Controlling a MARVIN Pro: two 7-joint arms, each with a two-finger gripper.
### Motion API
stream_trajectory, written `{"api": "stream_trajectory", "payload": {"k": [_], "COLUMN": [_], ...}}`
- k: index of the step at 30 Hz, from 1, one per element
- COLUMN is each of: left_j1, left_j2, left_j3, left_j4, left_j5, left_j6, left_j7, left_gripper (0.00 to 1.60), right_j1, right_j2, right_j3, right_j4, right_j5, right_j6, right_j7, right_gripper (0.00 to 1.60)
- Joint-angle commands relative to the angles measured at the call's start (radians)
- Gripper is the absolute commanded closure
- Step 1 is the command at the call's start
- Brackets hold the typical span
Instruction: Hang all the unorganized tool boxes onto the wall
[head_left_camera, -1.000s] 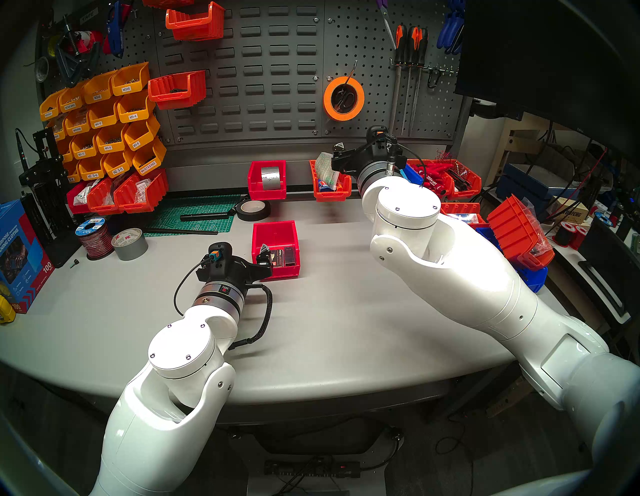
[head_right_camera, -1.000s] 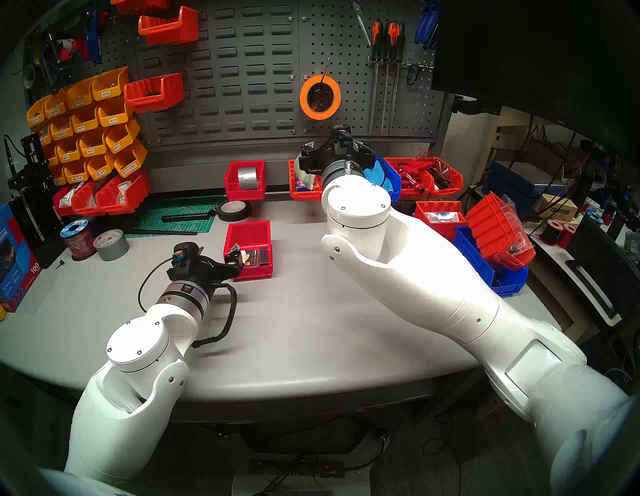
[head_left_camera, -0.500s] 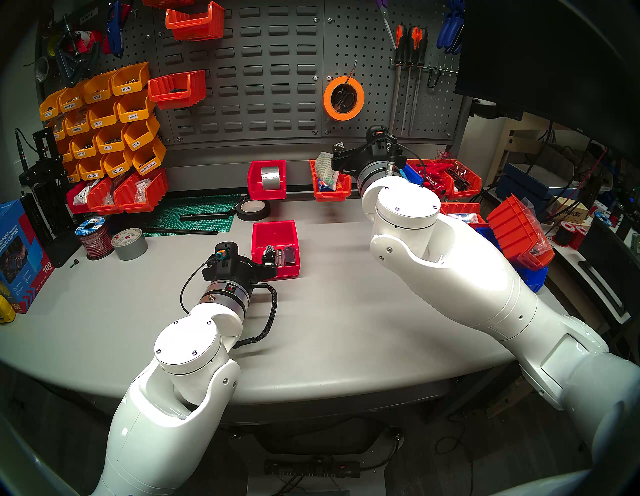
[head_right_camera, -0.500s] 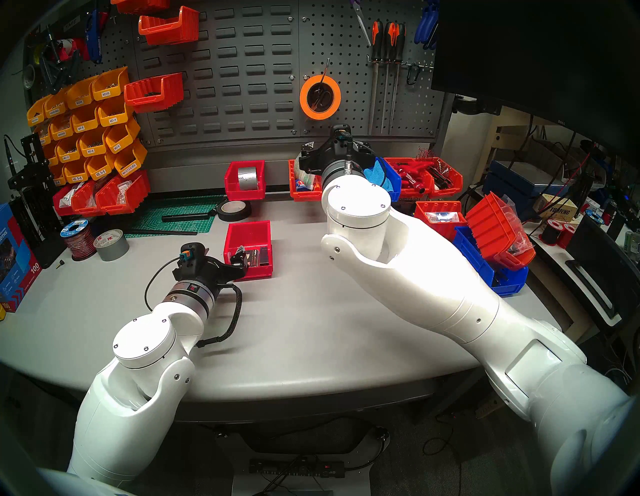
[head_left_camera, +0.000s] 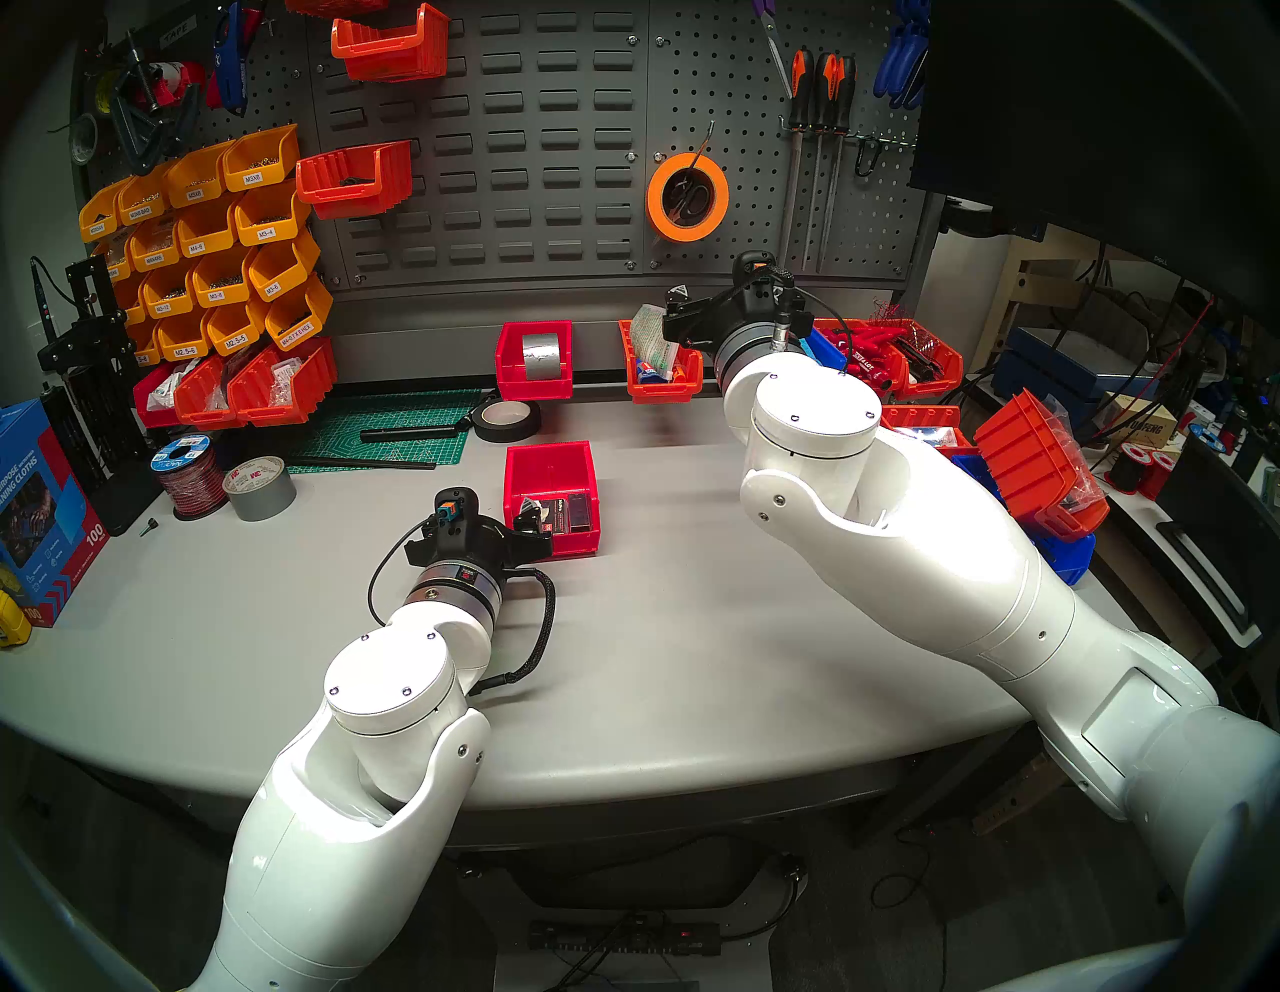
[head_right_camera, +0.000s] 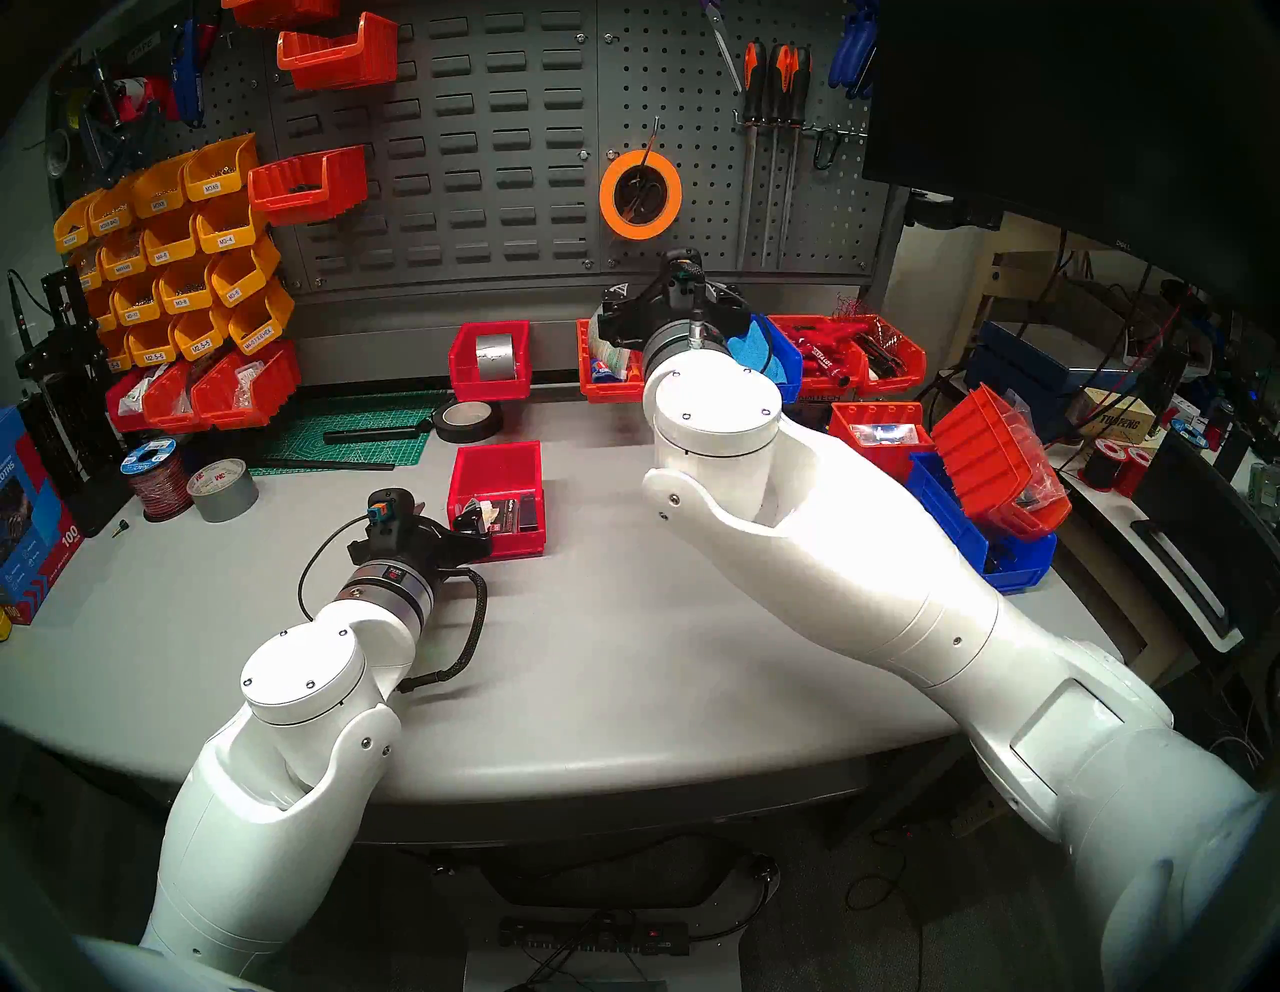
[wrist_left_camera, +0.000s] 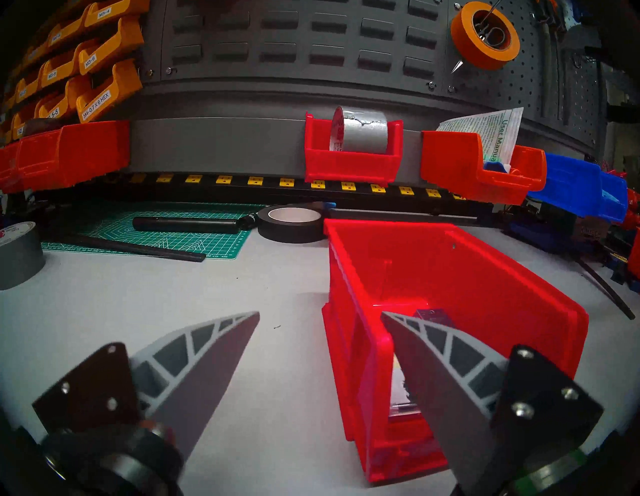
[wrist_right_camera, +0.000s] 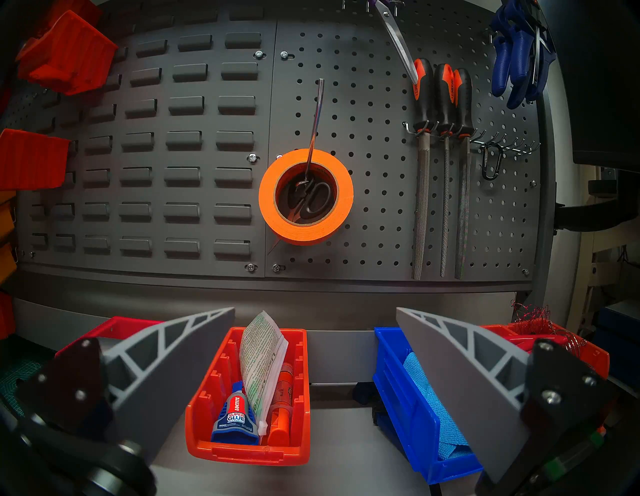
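Observation:
A plain red tool box (head_left_camera: 550, 467) stands on the table's middle, with small black and white cards in its near end. My left gripper (head_left_camera: 530, 518) is open at its near left corner. In the left wrist view the left gripper (wrist_left_camera: 320, 313) straddles the red tool box's (wrist_left_camera: 450, 270) left wall, one finger outside over the table and the other inside. The long orange ribbed tool box (wrist_right_camera: 242, 450), holding a packet and glue tubes, hangs on the grey rail (wrist_right_camera: 339, 356) of the wall (wrist_right_camera: 194, 156). My right gripper (wrist_right_camera: 316, 308) is open just above and in front of it, holding nothing.
A red bin with a silver tape roll (head_left_camera: 535, 360) hangs on the rail left of the orange one, and a blue bin (wrist_right_camera: 415, 398) hangs to its right. A black tape roll (head_left_camera: 505, 419) and a green mat (head_left_camera: 395, 429) lie behind the red tool box. Yellow bins (head_left_camera: 208, 242) fill the wall's left.
My left arm has shifted right and forward, and its fingers have sunk lower over the red tool box's left wall. The right arm has not moved.

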Motion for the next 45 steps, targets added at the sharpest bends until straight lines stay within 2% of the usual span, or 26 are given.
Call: {"api": "stream_trajectory", "payload": {"k": [1,5,13,14,15,20,21,22,32,40,45], "left_j1": [-0.031,-0.039,-0.056,-0.061,-0.064,-0.073,-0.074,-0.076,-0.059,-0.012,0.032], "left_j2": [-0.013,-0.019,-0.027,-0.029,-0.030,-0.032,-0.031,-0.031,-0.022,0.015,0.041], "left_j3": [0.001,0.001,0.007,0.009,0.010,0.013,0.013,0.014,-0.015,-0.074,-0.142], "left_j4": [0.010,0.023,0.052,0.058,0.061,0.070,0.070,0.072,0.039,-0.071,-0.141], "left_j5": [-0.009,-0.016,-0.023,-0.024,-0.024,-0.021,-0.020,-0.018,-0.029,-0.055,-0.085], "left_j6": [-0.009,-0.011,-0.019,-0.020,-0.020,-0.023,-0.023,-0.023,-0.032,-0.057,-0.060], "left_j7": [-0.009,-0.012,-0.016,-0.017,-0.017,-0.017,-0.018,-0.018,-0.029,-0.073,-0.090], "left_gripper": [0.47,0.41,0.52,0.73,0.80,0.97,1.11,1.60,1.60,1.60,1.60], "right_j1": [0.015,0.015,0.016,0.016,0.016,0.016,0.016,0.016,0.016,0.015,0.015], "right_j2": [-0.002,-0.002,-0.002,-0.002,-0.002,-0.002,-0.002,-0.002,-0.002,-0.002,-0.002], "right_j3": [0.003,0.003,0.003,0.003,0.003,0.003,0.003,0.003,0.003,0.003,0.003], "right_j4": [-0.008,-0.008,-0.008,-0.008,-0.008,-0.008,-0.008,-0.008,-0.008,-0.008,-0.008], "right_j5": [-0.007,-0.007,-0.007,-0.007,-0.007,-0.007,-0.007,-0.007,-0.007,-0.006,-0.006], "right_j6": [0.002,0.002,0.002,0.002,0.002,0.002,0.002,0.002,0.002,0.001,0.001], "right_j7": [0.002,0.002,0.002,0.002,0.002,0.002,0.002,0.002,0.002,0.001,0.001], "right_gripper": [0.00,0.00,0.00,0.00,0.00,0.00,0.00,0.00,0.00,0.00,0.00]}}
